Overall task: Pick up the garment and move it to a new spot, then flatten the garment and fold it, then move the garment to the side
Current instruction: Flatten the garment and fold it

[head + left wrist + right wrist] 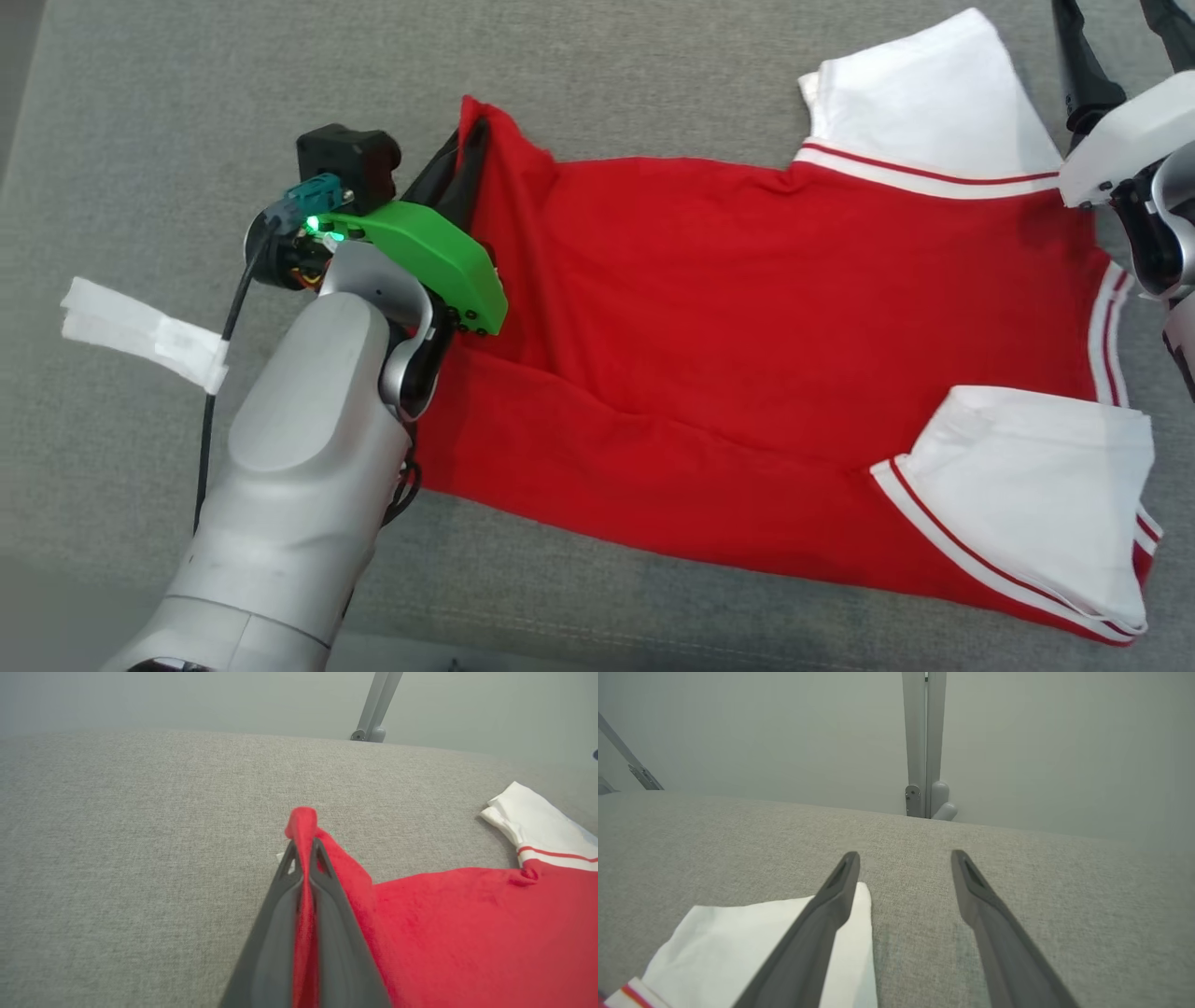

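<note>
Red cloth is pinched between the two dark fingers of my left gripper (306, 851). The fingers are closed tight on a raised fold at the hem corner of the shirt (747, 308), and a small tuft of that fold sticks out past the fingertips. From my head, that corner stands up off the desk (653, 75) just beyond the green bracket (439, 261) on my left wrist.

From there the shirt runs to my right across the grey woven cover of the desk. It lies mostly flat, with one long slanting crease through the red body. The far sleeve (924, 93) is white with a red stripe and lies spread on the desk, pointing away from me. The near sleeve (1036, 495) is folded in over the red body.

My right gripper (906, 855) is at the far sleeve with its fingers wide apart and nothing between them. One finger crosses the sleeve's corner and the other is over bare grey cover. I cannot tell whether either touches.

A strip of white tape (140, 331) is stuck to the black cable to the left of my left arm, well apart from the shirt. A grey metal post (923, 742) stands behind the far edge.
</note>
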